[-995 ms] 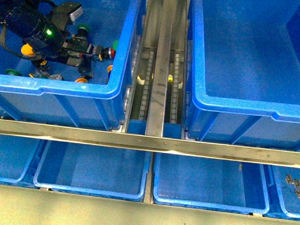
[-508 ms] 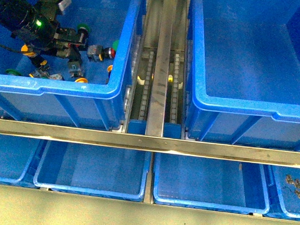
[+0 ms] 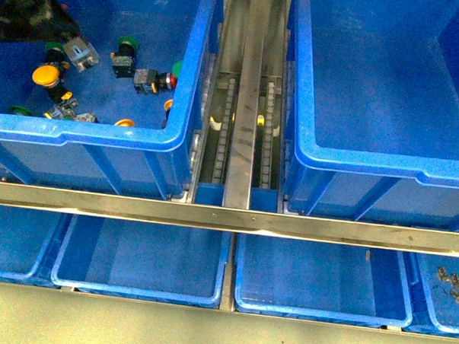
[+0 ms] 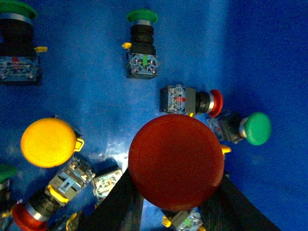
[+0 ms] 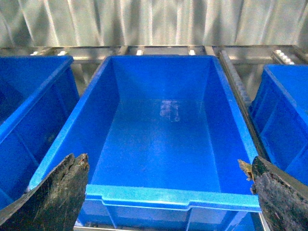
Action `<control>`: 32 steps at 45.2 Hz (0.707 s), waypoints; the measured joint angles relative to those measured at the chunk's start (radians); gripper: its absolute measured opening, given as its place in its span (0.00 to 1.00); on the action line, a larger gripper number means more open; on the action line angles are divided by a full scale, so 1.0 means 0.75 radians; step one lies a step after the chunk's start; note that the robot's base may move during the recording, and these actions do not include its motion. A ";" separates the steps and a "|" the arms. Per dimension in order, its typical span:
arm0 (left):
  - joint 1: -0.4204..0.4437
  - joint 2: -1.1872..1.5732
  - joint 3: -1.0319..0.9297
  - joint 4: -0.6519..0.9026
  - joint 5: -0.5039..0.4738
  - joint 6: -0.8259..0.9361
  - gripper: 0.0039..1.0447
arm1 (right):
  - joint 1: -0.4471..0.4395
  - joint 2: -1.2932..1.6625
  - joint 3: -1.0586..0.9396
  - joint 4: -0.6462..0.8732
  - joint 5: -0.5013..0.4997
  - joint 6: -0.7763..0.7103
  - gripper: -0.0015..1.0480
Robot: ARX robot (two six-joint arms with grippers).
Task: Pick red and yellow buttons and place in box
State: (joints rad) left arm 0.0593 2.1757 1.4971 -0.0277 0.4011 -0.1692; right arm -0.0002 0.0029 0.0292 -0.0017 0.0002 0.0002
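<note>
One Red Button in Hand, Yellow One Waiting

One red button (image 4: 175,161), its mushroom cap filling the left wrist view, sits clamped in the left end effector (image 4: 174,204). The dark fingers (image 4: 120,207) close in under the cap, and the contact itself is hidden. Below it, on the floor of the source bin (image 3: 86,131), lie a yellow button (image 4: 48,142), a smaller red-capped switch (image 4: 192,101) and several green switches (image 4: 142,43). Across the roller track (image 3: 247,127) the box (image 3: 382,165) stands empty. The right end effector (image 5: 166,168) looks down into it, spread wide and holding nothing. The carry looks the risky part. A grip that catches only the cap's underside could let the button tip out over the track and drop among the rollers. A low pass could knock it against the box's thick rim.
</note>
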 joint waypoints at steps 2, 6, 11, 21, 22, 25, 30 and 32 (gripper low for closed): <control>0.018 -0.043 -0.035 0.012 0.039 -0.093 0.24 | 0.000 0.000 0.000 0.000 0.001 0.000 0.94; 0.048 -0.123 -0.102 0.021 0.077 -0.208 0.24 | 0.000 0.000 0.000 0.000 0.001 0.000 0.94; 0.071 -0.227 -0.201 0.058 0.129 -0.354 0.24 | 0.000 0.000 0.000 0.000 0.000 0.000 0.94; 0.034 -0.435 -0.416 0.063 0.192 -0.449 0.24 | 0.000 0.000 0.000 0.000 0.001 0.000 0.94; 0.022 -0.456 -0.438 0.063 0.199 -0.455 0.24 | 0.000 0.000 0.000 0.000 0.000 0.000 0.94; -0.020 -0.515 -0.500 0.064 0.201 -0.477 0.24 | 0.000 0.000 0.000 0.000 0.000 0.000 0.94; -0.095 -0.578 -0.563 0.074 0.195 -0.509 0.24 | 0.000 0.000 0.000 0.000 0.000 0.000 0.94; -0.123 -0.593 -0.576 0.075 0.193 -0.523 0.24 | 0.000 0.000 0.000 0.000 0.001 0.000 0.94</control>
State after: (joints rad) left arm -0.0326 1.7313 1.0653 0.0288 0.5457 -0.5617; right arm -0.0002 0.0029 0.0292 -0.0017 0.0006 0.0002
